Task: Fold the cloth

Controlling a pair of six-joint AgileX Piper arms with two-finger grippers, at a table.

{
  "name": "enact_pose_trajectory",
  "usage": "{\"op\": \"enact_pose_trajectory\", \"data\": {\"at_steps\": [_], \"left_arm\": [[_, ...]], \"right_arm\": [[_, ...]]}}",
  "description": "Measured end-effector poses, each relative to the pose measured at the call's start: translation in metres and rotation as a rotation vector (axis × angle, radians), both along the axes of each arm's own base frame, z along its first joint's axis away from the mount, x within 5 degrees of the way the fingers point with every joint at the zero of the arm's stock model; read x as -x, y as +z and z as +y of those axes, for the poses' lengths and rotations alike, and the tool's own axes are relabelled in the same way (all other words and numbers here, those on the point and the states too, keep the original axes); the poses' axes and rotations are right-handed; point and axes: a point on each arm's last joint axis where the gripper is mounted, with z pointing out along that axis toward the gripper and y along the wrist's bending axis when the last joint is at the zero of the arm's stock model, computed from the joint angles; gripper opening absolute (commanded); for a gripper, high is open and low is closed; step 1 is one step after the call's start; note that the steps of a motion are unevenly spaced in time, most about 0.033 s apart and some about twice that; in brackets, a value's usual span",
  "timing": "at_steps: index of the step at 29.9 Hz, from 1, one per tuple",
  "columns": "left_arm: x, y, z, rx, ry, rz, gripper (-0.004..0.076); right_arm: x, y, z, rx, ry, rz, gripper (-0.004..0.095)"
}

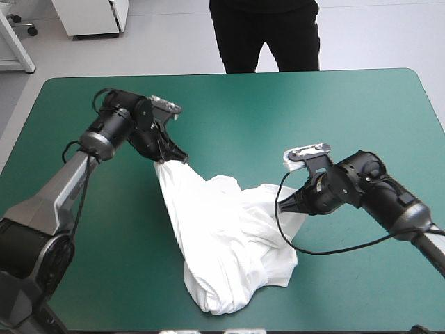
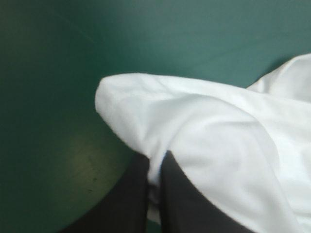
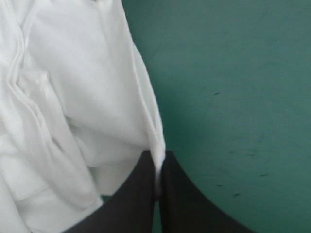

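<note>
You see the teal-green table [image 1: 292, 111] with the white T-shirt [image 1: 222, 257] crumpled from its middle toward the near edge, drawn in creased ridges between both arms. Your left gripper [image 1: 167, 158] pinches one bunched end, fingers all but closed on fabric. Your right gripper [image 1: 290, 202] clamps the opposite edge likewise.

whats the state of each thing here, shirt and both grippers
T-shirt: crumpled heap on the table, not yet folded, pinched at two places.
Left gripper: shut on the T-shirt, at its far-left end.
Right gripper: shut on the T-shirt, at its right edge.
</note>
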Motion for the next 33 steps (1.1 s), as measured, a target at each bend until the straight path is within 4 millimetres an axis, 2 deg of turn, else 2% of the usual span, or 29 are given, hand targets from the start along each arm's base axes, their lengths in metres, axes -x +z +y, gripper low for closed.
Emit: {"op": "enact_pose_trajectory", "data": {"at_steps": [8, 12, 16, 21, 24, 29, 33], "left_arm": [[0.038, 0.118, 0.015, 0.121, 0.010, -0.329, -0.0009], [0.072, 0.179, 0.028, 0.199, 0.010, -0.527, -0.0009], [0.111, 0.231, 0.041, 0.282, 0.005, -0.706, -0.0009], [0.158, 0.282, 0.053, 0.433, -0.031, -0.918, -0.0009], [0.181, 0.305, 0.056, 0.525, -0.066, -1.029, -0.0009], [0.214, 0.337, 0.062, 0.680, -0.127, -1.208, -0.0009], [0.242, 0.358, 0.070, 0.763, -0.169, -1.371, -0.0009]], "right_arm": [[0.017, 0.105, -0.025, -0.003, -0.047, -0.295, -0.0017], [0.028, 0.160, -0.036, -0.033, -0.051, -0.459, -0.0017], [0.046, 0.211, -0.049, -0.079, -0.042, -0.635, -0.0017], [0.076, 0.263, -0.069, -0.132, -0.042, -0.836, -0.0017], [0.098, 0.291, -0.081, -0.172, -0.042, -0.958, -0.0017], [0.125, 0.326, -0.097, -0.245, -0.051, -1.157, -0.0016], [0.143, 0.345, -0.106, -0.292, -0.043, -1.300, -0.0016]]}}
